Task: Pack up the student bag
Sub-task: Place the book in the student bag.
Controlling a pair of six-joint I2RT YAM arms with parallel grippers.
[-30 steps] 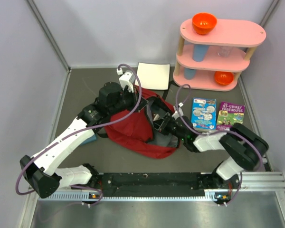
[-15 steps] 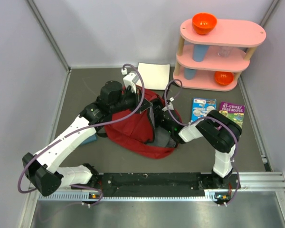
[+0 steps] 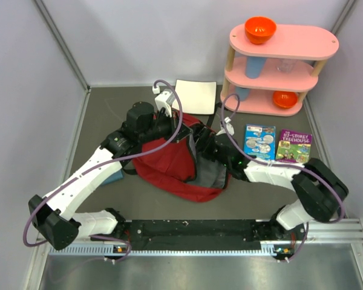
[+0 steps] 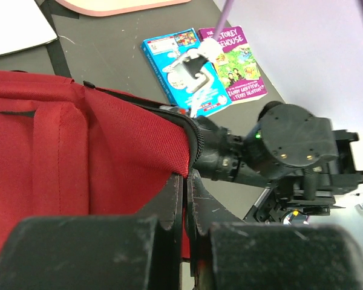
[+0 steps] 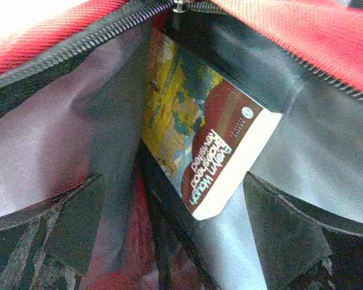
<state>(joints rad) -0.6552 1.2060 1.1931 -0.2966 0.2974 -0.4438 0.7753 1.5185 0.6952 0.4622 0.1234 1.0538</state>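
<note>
Right end effector (image 5: 181,232) newly spread, book (image 5: 206,151) ahead inside student bag (image 3: 169,163)

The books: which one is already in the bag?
The maroon-spined paperback, seen inside the red bag; the blue book and purple book lie outside on the table.

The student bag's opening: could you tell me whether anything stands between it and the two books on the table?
Yes: the open right gripper sits in the student bag's mouth, straddling a book inside.
</note>
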